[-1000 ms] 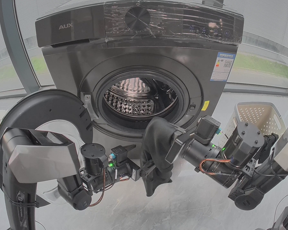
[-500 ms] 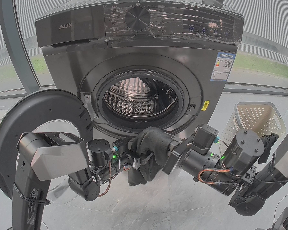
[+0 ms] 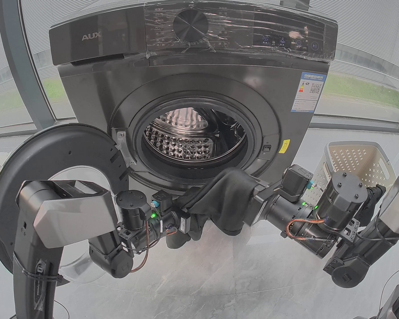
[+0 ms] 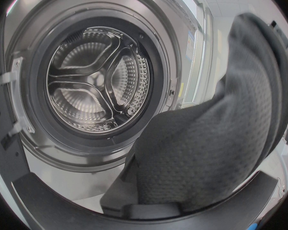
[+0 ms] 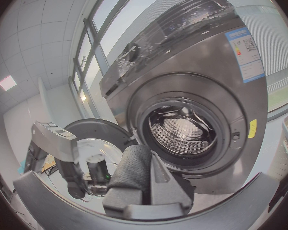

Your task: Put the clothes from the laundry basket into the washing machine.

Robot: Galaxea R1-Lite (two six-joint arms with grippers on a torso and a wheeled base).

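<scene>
On the grey floor (image 3: 235,280) stands the open washing machine (image 3: 190,80), its drum (image 3: 181,142) showing bare steel; the dark garment (image 3: 226,196) stretches just below the opening, clamped by left pincer (image 3: 193,223) and right pincer (image 5: 148,168), not yet loaded.

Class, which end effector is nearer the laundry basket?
Right. The right end effector holds the dark garment nearer the laundry basket; the left end effector holds its other end, farther away.
</scene>
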